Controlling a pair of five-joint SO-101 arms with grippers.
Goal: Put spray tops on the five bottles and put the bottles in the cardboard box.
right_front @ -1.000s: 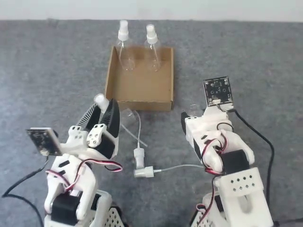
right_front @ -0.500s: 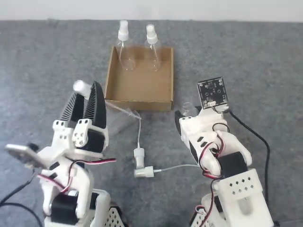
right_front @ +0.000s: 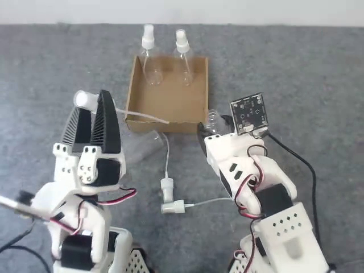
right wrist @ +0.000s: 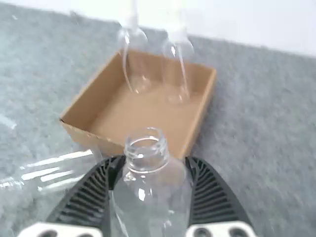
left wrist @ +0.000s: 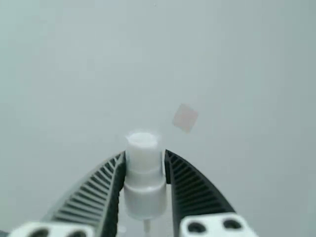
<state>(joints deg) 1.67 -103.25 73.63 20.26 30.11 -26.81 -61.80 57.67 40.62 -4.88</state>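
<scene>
Raised since earlier frames: left gripper (right_front: 91, 105) with spray top (right_front: 81, 98), tube (right_front: 139, 115) trailing; right gripper (right_front: 211, 128) brought the uncapped bottle (right_front: 213, 118) beside the cardboard box (right_front: 168, 123). Left wrist: jaws clamp the top. Right wrist: jaws clamp bottle, neck upward, apparently for capping.

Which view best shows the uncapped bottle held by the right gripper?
The right wrist view: the bottle stands close up between the fingers of the right gripper, open neck clear. The high view catches just its neck; the left wrist view faces a spray top.
</scene>
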